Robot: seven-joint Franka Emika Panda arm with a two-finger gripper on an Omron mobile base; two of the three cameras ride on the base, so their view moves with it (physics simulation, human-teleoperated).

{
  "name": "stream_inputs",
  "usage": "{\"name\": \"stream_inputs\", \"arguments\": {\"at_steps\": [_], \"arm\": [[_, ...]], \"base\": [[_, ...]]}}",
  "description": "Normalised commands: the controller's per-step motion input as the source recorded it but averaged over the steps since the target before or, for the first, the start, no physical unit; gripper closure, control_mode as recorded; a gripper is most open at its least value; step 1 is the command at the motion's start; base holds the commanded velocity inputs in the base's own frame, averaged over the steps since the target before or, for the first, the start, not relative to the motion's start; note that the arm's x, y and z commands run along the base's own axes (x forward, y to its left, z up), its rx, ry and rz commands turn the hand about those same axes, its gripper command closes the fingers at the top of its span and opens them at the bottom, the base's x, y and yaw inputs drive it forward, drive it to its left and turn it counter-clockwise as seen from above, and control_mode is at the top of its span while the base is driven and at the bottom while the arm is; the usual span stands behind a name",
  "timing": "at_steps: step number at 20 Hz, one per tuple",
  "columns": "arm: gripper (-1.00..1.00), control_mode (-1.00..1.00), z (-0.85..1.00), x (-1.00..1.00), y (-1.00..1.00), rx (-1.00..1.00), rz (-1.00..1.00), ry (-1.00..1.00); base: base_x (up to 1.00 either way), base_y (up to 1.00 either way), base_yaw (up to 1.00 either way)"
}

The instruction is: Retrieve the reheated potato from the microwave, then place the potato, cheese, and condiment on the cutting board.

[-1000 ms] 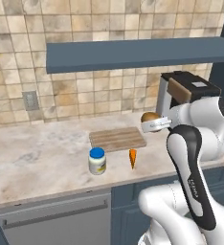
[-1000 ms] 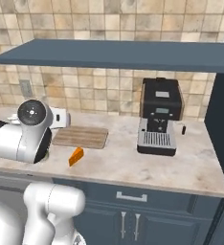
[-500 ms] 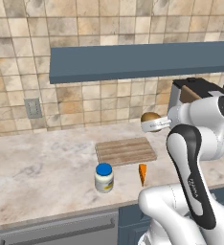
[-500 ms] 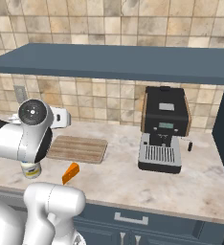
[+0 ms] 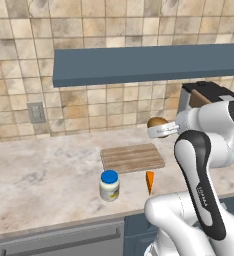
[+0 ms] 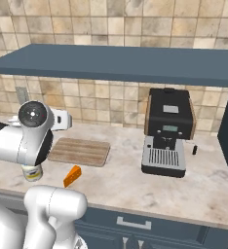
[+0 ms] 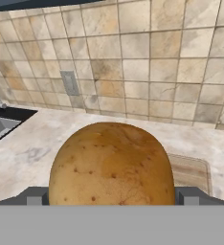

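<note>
Three task items share the marble counter (image 5: pixel 49 170) in the left base view: the cutting board (image 5: pixel 132 157) lies flat at centre, bare on top, while the condiment (image 5: pixel 109 185) jar with its blue lid stands upright just in front of the board's near left corner and the orange cheese (image 5: pixel 149 181) wedge sits near the board's front right corner, apart from the jar. The gripper (image 5: pixel 161 131) hangs above the counter beyond the board's far right corner, jaws spread wide around the potato (image 5: pixel 157 122), which it holds clear of the surface. A blue shelf (image 5: pixel 149 62) runs across the tiled wall above.

In the right base view, the board (image 6: pixel 80 151) lies left of the silver-and-black coffee machine (image 6: pixel 167 131), well apart from it. The cheese (image 6: pixel 72 176) rests in front of the board, and the jar (image 6: pixel 32 172) peeks out beneath the arm's white elbow.

In the hand view, the potato (image 7: pixel 112 165) sits large and speckled between the two fingertips (image 7: pixel 35 197), gripped at its sides. Behind it, a corner of the board (image 7: pixel 193 173) shows on the counter, with a wall outlet (image 7: pixel 70 82) on the tiles.
</note>
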Motion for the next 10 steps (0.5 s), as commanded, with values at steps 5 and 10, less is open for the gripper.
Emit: {"name": "stream_inputs", "arguments": {"at_steps": [5, 10], "arm": [[1.0, 1.0, 0.0, 0.0, 0.0, 0.0, 0.0, 0.0], [1.0, 1.0, 0.0, 0.0, 0.0, 0.0, 0.0, 0.0]], "base": [[0.0, 0.0, 0.0], [0.0, 0.0, 0.0]]}}
